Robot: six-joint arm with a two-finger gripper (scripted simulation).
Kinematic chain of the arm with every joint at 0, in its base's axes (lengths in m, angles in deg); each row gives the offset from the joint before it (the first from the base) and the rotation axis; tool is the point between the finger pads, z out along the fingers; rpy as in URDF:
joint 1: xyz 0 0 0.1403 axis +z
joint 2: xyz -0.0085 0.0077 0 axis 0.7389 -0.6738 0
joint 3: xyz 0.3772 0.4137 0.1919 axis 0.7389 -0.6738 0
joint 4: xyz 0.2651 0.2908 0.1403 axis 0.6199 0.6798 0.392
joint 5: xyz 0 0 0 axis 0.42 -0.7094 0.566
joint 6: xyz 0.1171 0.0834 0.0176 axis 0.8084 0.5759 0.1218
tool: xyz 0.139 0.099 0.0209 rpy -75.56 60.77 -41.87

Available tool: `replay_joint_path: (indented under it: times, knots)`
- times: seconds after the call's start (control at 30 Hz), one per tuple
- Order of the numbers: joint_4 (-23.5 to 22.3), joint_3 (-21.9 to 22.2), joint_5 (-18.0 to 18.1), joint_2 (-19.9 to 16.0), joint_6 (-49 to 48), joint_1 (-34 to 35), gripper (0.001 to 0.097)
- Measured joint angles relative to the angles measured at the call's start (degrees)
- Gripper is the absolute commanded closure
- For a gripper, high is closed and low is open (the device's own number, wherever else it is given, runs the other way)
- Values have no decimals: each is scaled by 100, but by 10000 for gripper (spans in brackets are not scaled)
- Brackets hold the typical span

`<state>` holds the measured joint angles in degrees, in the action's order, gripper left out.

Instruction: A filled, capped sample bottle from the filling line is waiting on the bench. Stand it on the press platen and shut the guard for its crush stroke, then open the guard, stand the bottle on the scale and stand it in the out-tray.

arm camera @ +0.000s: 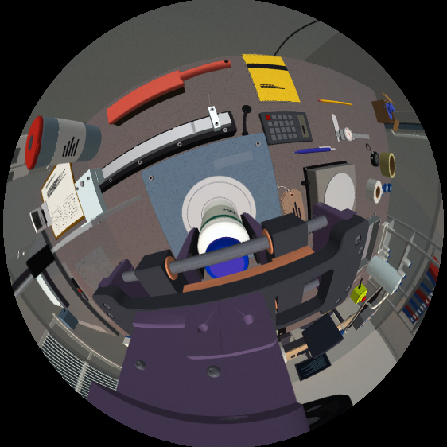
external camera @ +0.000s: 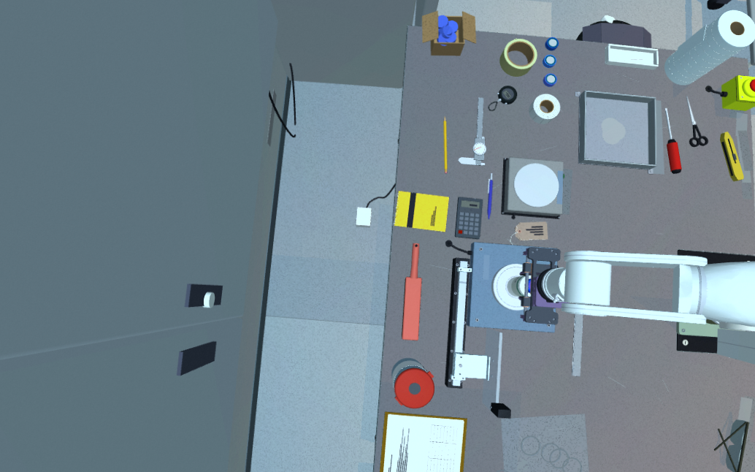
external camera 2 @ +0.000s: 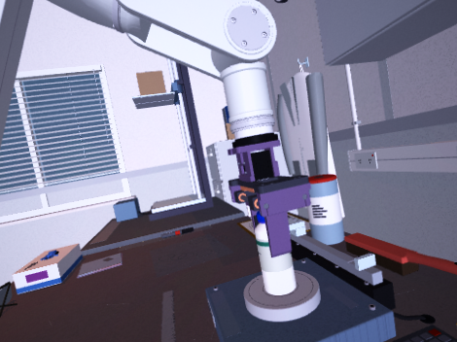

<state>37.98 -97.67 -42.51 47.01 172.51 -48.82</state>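
Note:
The white sample bottle [external camera 2: 275, 265] with a blue cap [arm camera: 226, 257] stands upright on the round white platen [external camera 2: 282, 296] of the blue press base [external camera: 503, 286]. My gripper [arm camera: 221, 244] reaches down over it and its two purple fingers clamp the bottle's upper body from either side. The guard [external camera: 470, 367] sits at the near end of its black rail [external camera: 457, 320], away from the platen. The scale [external camera: 534, 187] with its round white pan and the grey out-tray [external camera: 617, 129] lie farther along the bench.
A red-capped canister [external camera 2: 325, 210] stands behind the rail, beside a red paddle [external camera: 411, 295]. A calculator [external camera: 469, 217], yellow notebook [external camera: 421, 211], tag [external camera: 531, 231], pen, caliper, tape rolls and hand tools are spread around the scale and tray.

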Motion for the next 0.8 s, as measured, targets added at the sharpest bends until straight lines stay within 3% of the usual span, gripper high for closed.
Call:
replay_joint_path:
  times: [0.1, 0.5, 0.8]
  knots:
    - [0, 0, 0, 0, 0, 0, 948]
    - [-6, 12, -34, 9, 0, -1, 948]
    - [-3, 270, -436, 159, 0, -1, 948]
